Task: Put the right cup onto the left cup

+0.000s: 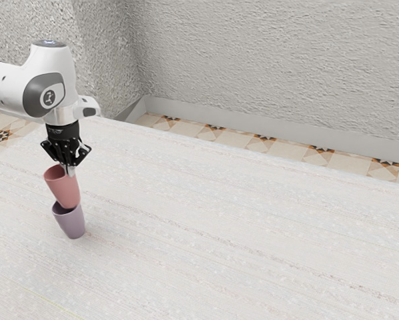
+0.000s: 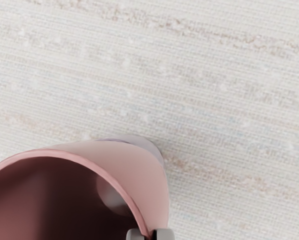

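Observation:
In the exterior view my gripper (image 1: 69, 170) is closed on the rim wall of the pink cup (image 1: 65, 189), one finger inside and one outside. The pink cup stands slightly tilted, its bottom at the mouth of the purple cup (image 1: 71, 223), which is on the table. How far the bottom sits inside is hidden. In the wrist view the gripper (image 2: 150, 234) pinches the rim of the pink cup (image 2: 144, 175), and a part of the purple cup (image 2: 145, 143) shows behind it.
The pale table (image 1: 219, 227) extends toward the exterior view's right. Beyond its far edge are a patterned tile floor (image 1: 293, 148) and a rough grey wall (image 1: 266, 60).

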